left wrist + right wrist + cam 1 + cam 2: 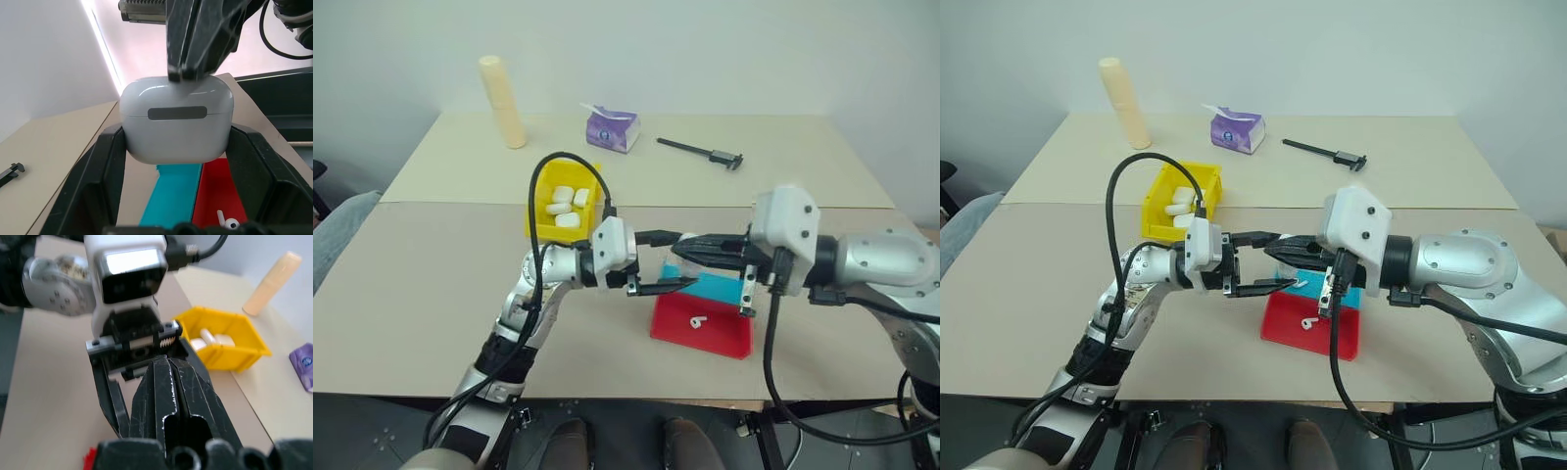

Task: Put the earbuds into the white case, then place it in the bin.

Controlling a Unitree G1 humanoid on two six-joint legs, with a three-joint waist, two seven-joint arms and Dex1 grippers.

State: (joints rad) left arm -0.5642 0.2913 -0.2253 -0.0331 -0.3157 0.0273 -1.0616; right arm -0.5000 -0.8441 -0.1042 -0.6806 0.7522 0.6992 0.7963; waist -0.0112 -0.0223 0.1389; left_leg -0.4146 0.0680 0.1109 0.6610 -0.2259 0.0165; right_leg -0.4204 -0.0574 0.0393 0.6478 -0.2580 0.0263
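Two grippers meet above the red-and-teal tray [724, 338]: left gripper [176, 147] pinching the closed white case [176, 125], right gripper [171, 377] pressed together, its tip on the lid. Likely next: right gripper pulls back, left carries the case to the yellow bin. Left wrist view best reveals the case; the bin [540, 211] already holds others.

The small rounded white plastic case [176, 120] looks smooth and glossy; the black plastic left hand [176, 196] around it is matt. The yellow plastic bin [546, 186] shines slightly; the beige counter [411, 294] is matt.
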